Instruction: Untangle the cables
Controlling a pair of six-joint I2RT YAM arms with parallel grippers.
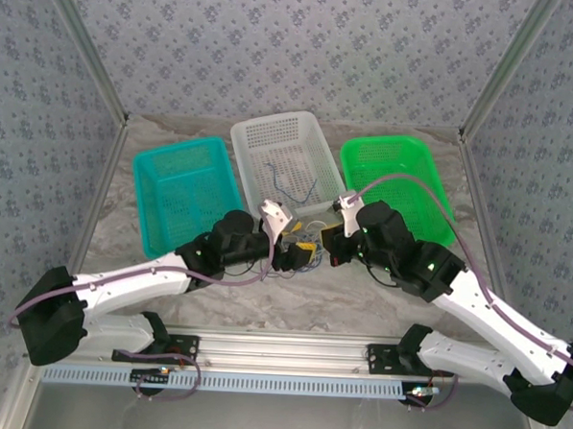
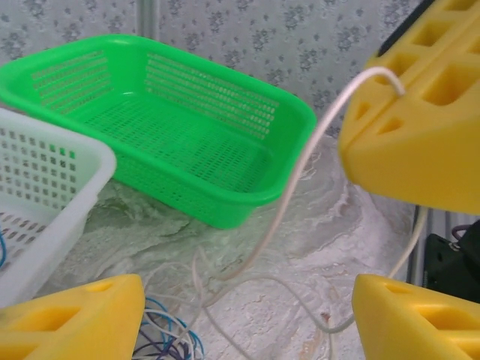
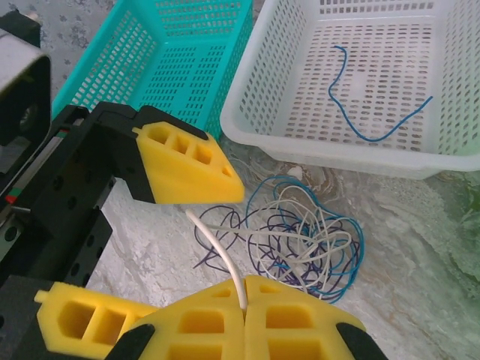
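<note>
A tangle of thin white, blue and purple cables (image 3: pixel 307 236) lies on the cloth in front of the white basket (image 3: pixel 262 142). My right gripper (image 3: pixel 245 307) is shut on a white cable (image 3: pixel 217 251) that rises out of the tangle. In the left wrist view that white cable (image 2: pixel 300 169) runs up to the right gripper's yellow fingers (image 2: pixel 420 135). My left gripper (image 2: pixel 247 322) is open, its fingers (image 2: pixel 75 319) on either side of loose white loops, holding nothing. From above, both grippers (image 1: pixel 299 252) (image 1: pixel 325 243) meet over the tangle (image 1: pixel 312 227). A single blue cable (image 3: pixel 375 101) lies in the white basket.
Three baskets stand in a row at the back: teal (image 1: pixel 182 190), white (image 1: pixel 281 142), green (image 1: pixel 394 172). The green basket (image 2: pixel 187 127) sits just beyond the left gripper. Patterned walls enclose the table.
</note>
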